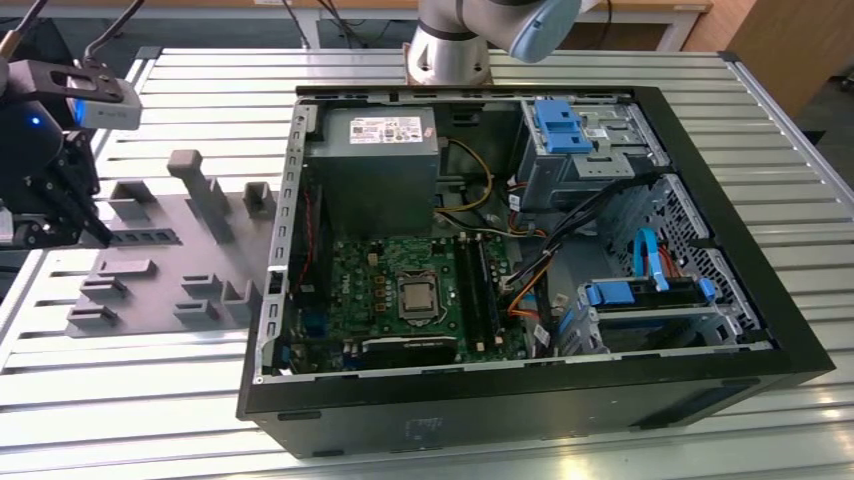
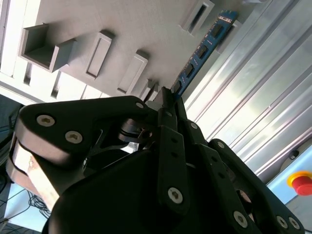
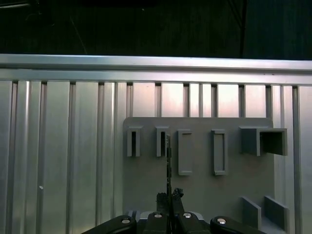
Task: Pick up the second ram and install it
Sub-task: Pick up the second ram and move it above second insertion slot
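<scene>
Second wrist view puts the pincer (image 2: 165,97) nearest. Its two black fingers (image 2: 171,141) are pressed together and seem to pinch the near end of the second ram (image 2: 202,48), though the fingers partly hide the contact itself. The stick, blue with a row of black chips, runs straight away from the fingertips, over the grey fixture (image 2: 97,19).

In the first wrist view the pincer (image 3: 169,196) is nearest. The second ram (image 3: 168,161) shows edge-on as a thin dark line that reaches out beside one of the fixture's (image 3: 200,195) upright slots. Whether it sits in the fixture or is raised off it, I cannot tell. Beyond the fixture lies the ribbed metal table (image 3: 58,146).

In the exterior view the pincer (image 1: 91,232) hangs over the fixture (image 1: 160,290) at the exterior view's left. It is well apart from the open computer case (image 1: 747,330) to the right, which has a green board (image 1: 360,280) lying inside.
</scene>
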